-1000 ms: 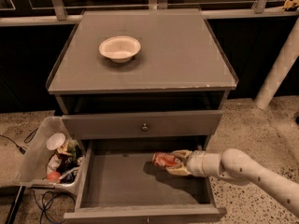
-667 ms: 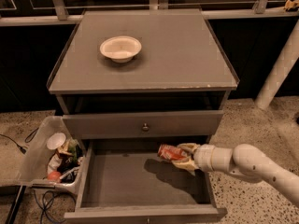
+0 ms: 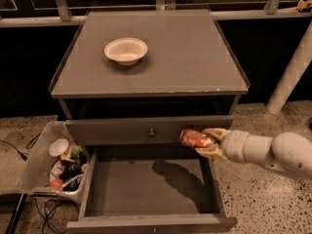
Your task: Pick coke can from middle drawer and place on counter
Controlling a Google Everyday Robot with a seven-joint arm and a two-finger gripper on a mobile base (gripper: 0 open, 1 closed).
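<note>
My gripper (image 3: 208, 141) reaches in from the right on a white arm and is shut on the coke can (image 3: 194, 138), a red can held sideways. The can hangs in the air above the open middle drawer (image 3: 141, 191), in front of the closed grey drawer front with the knob (image 3: 152, 132). The drawer's grey floor shows only the shadow of the gripper and can. The counter (image 3: 190, 57) lies above, a flat grey top with a worn pale front edge.
A round white bowl (image 3: 126, 50) stands on the counter's left back part. A clear bin of trash (image 3: 56, 162) sits on the floor left of the drawer, with cables beside it. A white post (image 3: 291, 67) rises at the right.
The gripper has lifted the coke can up out of the drawer, from just above the drawer floor to the height of the upper drawer front.
</note>
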